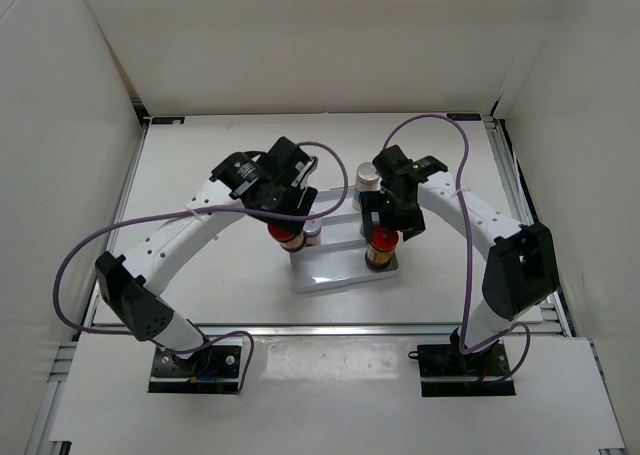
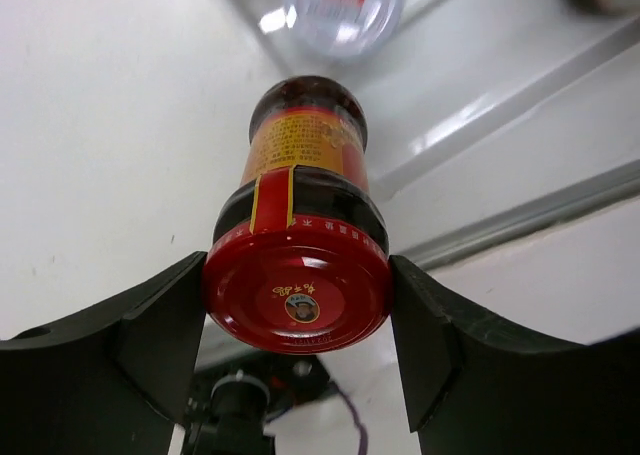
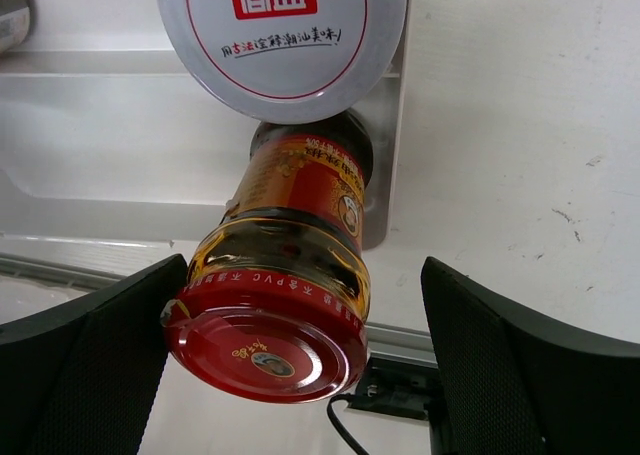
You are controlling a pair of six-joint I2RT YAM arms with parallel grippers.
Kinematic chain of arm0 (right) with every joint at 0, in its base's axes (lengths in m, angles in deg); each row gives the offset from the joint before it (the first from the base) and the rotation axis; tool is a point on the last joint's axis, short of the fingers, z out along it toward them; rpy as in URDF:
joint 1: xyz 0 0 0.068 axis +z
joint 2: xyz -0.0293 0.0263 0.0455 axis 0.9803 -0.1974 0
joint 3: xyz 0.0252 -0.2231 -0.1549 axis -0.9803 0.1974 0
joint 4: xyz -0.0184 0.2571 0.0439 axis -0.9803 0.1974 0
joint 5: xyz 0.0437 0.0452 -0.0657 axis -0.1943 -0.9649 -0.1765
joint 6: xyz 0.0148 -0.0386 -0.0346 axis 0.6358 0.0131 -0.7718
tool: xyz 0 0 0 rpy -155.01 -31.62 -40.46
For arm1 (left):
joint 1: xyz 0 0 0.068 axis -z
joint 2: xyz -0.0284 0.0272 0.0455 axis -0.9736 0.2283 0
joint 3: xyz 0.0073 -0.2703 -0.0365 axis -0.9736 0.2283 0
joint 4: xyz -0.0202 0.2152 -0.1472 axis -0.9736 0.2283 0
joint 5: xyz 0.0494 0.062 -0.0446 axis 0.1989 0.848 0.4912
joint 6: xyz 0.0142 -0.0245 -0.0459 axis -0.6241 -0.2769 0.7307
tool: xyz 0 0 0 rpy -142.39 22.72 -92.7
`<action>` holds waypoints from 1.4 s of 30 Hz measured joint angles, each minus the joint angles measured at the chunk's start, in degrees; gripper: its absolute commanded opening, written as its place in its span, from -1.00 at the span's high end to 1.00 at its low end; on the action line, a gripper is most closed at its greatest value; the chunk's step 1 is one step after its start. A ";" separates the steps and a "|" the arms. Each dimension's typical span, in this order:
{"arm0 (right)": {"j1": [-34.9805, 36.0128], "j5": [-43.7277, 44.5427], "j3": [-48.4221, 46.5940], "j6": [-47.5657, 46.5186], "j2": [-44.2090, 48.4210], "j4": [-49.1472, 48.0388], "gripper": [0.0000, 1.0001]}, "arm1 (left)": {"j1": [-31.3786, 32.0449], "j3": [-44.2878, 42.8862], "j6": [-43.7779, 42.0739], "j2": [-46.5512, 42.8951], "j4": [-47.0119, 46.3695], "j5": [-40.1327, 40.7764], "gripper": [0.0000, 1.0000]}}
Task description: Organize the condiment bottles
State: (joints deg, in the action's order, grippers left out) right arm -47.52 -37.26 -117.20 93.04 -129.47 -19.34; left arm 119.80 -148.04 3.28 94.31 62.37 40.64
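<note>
My left gripper [image 1: 285,218] is shut on the red cap of a brown red-capped jar [image 2: 297,275], its pads [image 2: 175,315] pressed on both sides. The jar [image 1: 285,235] is at the left end of the white ridged tray [image 1: 335,273]. My right gripper [image 1: 388,223] is open around the second red-capped jar [image 3: 275,305], which stands at the tray's right end [image 1: 380,247]. The left pad [image 3: 120,335] touches its cap and the right pad stands apart. A silver-lidded jar [image 3: 282,35] is right behind it. A tall silver-capped jar [image 1: 368,179] stands on the tray's back row.
A small silver-lidded jar [image 1: 312,232] stands on the tray beside the left gripper and shows blurred in the left wrist view [image 2: 342,10]. White enclosure walls [image 1: 60,125] surround the table. The arms' purple cables [image 1: 440,125] loop above the surface.
</note>
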 measured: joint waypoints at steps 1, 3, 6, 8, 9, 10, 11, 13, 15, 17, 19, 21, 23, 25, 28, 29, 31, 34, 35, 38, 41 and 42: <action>-0.04 -0.02 0.20 0.00 0.00 0.00 -1.00 | -0.02 -1.95 0.00 1.01 -0.59 -0.42 0.79; -0.26 -0.02 0.52 -0.04 0.00 0.04 -1.00 | 0.11 -4.66 -0.11 3.30 -1.55 -1.68 0.79; -0.90 -0.02 0.57 -0.17 0.00 0.04 -1.00 | 1.31 -5.11 -0.79 6.25 -2.32 -3.89 0.79; -1.36 0.00 0.57 -0.20 0.00 0.04 -1.00 | 2.19 -4.85 -1.07 7.93 -2.45 -5.64 0.79; -1.53 0.02 0.57 -0.22 0.00 0.04 -1.00 | 2.47 -4.66 -1.14 8.39 -2.49 -6.36 0.79; -1.75 -0.02 0.57 -0.22 0.00 0.04 -1.00 | 2.75 -4.52 -1.27 8.74 -2.43 -7.17 0.79; -1.84 -0.04 0.57 -0.24 0.00 0.02 -1.00 | 2.95 -4.46 -1.33 8.83 -2.40 -7.72 0.79; -1.92 -0.09 0.57 -0.39 0.00 0.02 -1.00 | 2.97 -4.42 -1.46 8.79 -2.36 -8.63 0.79; -2.08 -0.22 0.57 -0.50 0.00 0.02 -1.00 | 2.97 -4.31 -1.75 8.79 -2.47 -9.16 0.79; -2.40 -0.48 0.57 -0.61 0.00 -0.02 -1.00 | 2.91 -3.76 -1.92 8.79 -3.02 -9.73 0.79; -2.80 -0.81 0.57 -0.72 0.00 -0.15 -1.00 | 2.89 -2.84 -2.05 8.79 -3.72 -10.01 0.79; -3.15 -1.03 0.57 -0.81 0.00 -0.28 -1.00 | 2.89 -1.73 -2.34 8.79 -4.42 -10.23 0.76; -3.39 -1.11 0.57 -0.83 0.00 -0.37 -1.00 | 2.89 -0.59 -2.40 8.81 -4.94 -10.36 0.74; -3.54 -1.20 0.57 -0.85 0.02 -0.37 -1.00 | 2.89 0.66 -2.51 8.83 -5.07 -10.36 0.66; -3.85 -1.36 0.57 -0.85 0.02 -0.39 -1.00 | 2.89 2.21 -2.60 8.92 -5.29 -10.29 0.44; -3.93 -1.36 0.57 -0.85 0.07 -0.39 -1.00 | 2.89 2.54 -2.64 8.98 -5.33 -10.27 0.33; -4.04 -1.36 0.57 -0.87 0.17 -0.35 -1.00 | 2.89 3.04 -2.78 9.01 -5.46 -10.25 0.15; -4.09 -1.33 0.57 -0.87 0.22 -0.35 -1.00 | 2.89 3.56 -2.80 9.01 -5.86 -10.25 -0.44; -4.09 -1.31 0.57 -0.90 0.22 -0.35 -1.00 | 2.89 3.69 -2.80 9.01 -6.05 -10.25 -0.68; -4.09 -1.38 0.57 -0.94 0.22 -0.28 -1.00 | 2.89 3.82 -2.91 8.98 -6.62 -10.25 -0.98; -4.09 -1.36 0.55 -1.07 0.22 -0.11 -1.00 | 2.89 3.80 -2.78 8.96 -7.39 -10.01 -0.98; -4.09 -1.36 0.55 -1.11 0.24 0.02 -1.00 | 2.89 3.80 -2.82 8.96 -7.52 -9.88 -0.98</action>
State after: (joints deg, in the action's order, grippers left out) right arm -51.61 -38.62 -116.65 91.93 -129.23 -19.32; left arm 122.69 -144.24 0.46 103.27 54.85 30.76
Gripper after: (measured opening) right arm 0.998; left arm 0.991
